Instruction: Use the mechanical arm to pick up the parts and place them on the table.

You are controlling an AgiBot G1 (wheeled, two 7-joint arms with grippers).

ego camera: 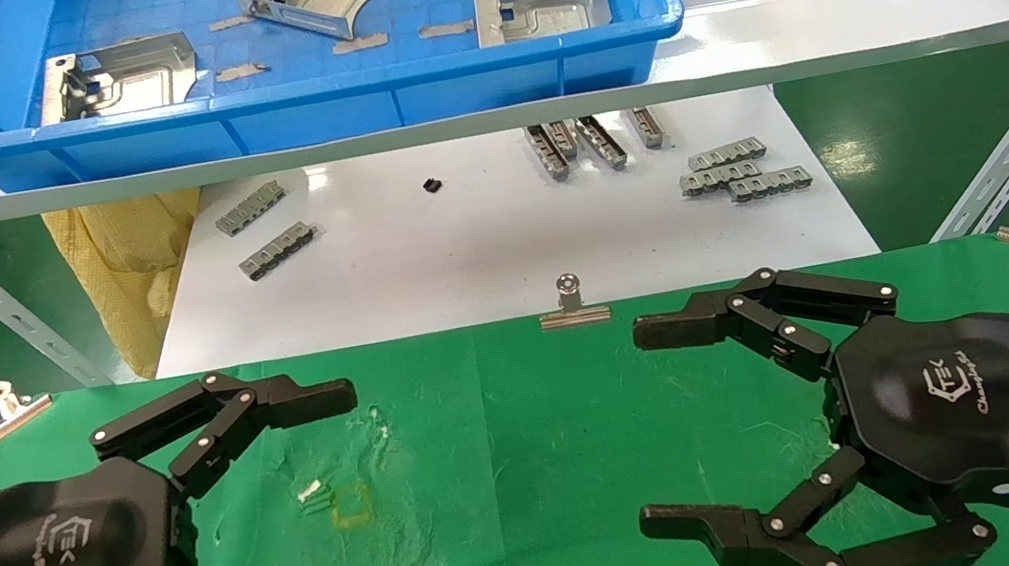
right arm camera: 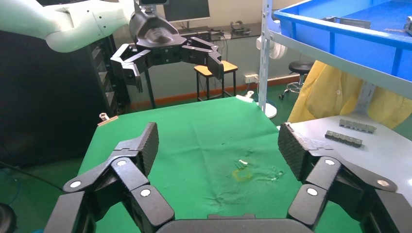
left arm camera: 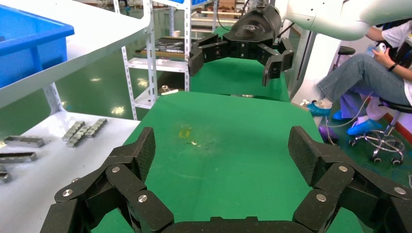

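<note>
Both the left gripper [ego camera: 337,502] and right gripper [ego camera: 660,430] are hovering spread and empty over the table [ego camera: 526,421]; the parts [ego camera: 539,4] are lying in the blue tray [ego camera: 316,115]. Reaching well means rising over the tray wall; pinching a plate's folded lip.

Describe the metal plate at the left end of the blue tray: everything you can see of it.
The left plate is a flat, shiny silver sheet-metal piece, roughly square, lying flat on the floor of the blue tray near its left wall. An embossed channel bends across its face, small square holes sit toward its left edge beside a folded lip, and its right side ends in a curved cut-out. Nothing rests on it; both grippers are far from it, over the green cloth.
</note>
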